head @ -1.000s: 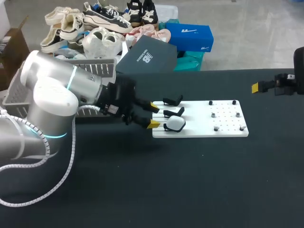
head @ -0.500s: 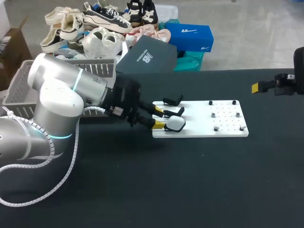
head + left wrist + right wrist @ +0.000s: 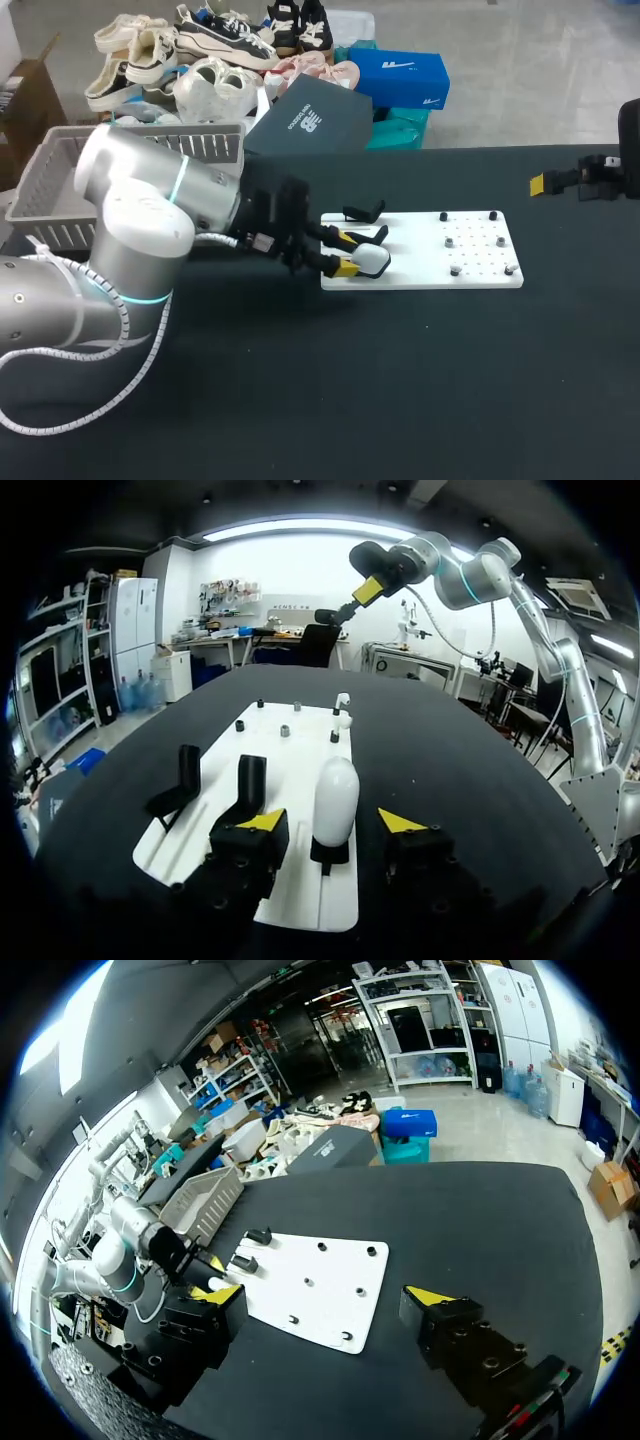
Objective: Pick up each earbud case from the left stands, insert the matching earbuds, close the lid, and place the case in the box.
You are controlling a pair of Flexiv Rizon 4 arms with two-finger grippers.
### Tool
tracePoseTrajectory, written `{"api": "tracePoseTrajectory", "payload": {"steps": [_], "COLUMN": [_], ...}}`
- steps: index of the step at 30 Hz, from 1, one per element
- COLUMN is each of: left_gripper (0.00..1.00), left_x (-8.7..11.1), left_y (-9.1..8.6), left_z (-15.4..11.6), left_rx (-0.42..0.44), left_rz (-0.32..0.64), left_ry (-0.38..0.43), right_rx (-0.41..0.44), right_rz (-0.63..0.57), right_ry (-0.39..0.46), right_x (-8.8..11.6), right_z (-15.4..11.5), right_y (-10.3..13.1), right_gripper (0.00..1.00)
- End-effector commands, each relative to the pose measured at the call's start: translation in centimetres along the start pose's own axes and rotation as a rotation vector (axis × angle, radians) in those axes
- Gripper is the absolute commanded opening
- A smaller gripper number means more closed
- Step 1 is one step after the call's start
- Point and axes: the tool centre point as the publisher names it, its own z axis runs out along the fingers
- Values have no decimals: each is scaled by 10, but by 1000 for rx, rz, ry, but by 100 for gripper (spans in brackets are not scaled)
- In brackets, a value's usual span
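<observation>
Left gripper (image 3: 331, 822), fingers spread, has pushed in over the left end of the white board (image 3: 300, 765) and now straddles the upright earbud case (image 3: 335, 800) on its stand there, with gaps both sides. Looks ready to pinch and lift.

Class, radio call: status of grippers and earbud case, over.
Left gripper open, straddling earbud case on stand. Right gripper open, off the board. Empty stand near left gripper.
</observation>
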Motion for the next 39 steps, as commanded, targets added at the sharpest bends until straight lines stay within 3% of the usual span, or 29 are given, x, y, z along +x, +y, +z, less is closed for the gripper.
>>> {"api": "tracePoseTrajectory", "payload": {"steps": [1,39], "left_gripper": [53,48], "left_x": [1,3], "left_y": [-2,2], "left_z": [4,15], "left_rx": [2,27], "left_rz": [4,-5], "left_ry": [-3,-3], "right_rx": [-4,-4], "right_rz": [-1,-1], "right_ry": [1,1], "right_x": [0,0], "right_z": [0,0], "right_y": [-1,-1], "right_gripper": [100,100]}}
